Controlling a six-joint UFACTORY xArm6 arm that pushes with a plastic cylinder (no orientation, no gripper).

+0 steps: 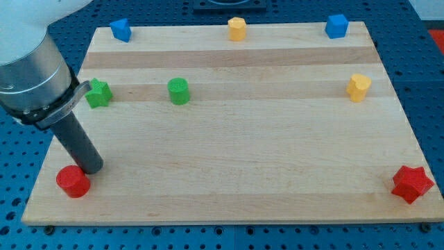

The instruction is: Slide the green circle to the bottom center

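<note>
The green circle (178,91) sits in the upper left part of the wooden board (243,173), well apart from the bottom centre it is meant to reach, with bare wood below it and to its right. To its left, near the board's left edge, is a green star (98,93), partly tucked behind the arm's grey body. My tip (91,169) rests low at the view's left, just beside or touching a red circle (72,181), well below and left of the green circle. I judge it must travel round to the block's upper side before any push toward the bottom centre can start. There is no claw here, only the rod, so nothing is grasped. Along the top edge stand a blue block (121,30), a yellow block (237,28) and another blue block (336,26); a further yellow block (358,87) is at the right, a red star (412,183) in the bottom right corner. No writing or labels can be read
</note>
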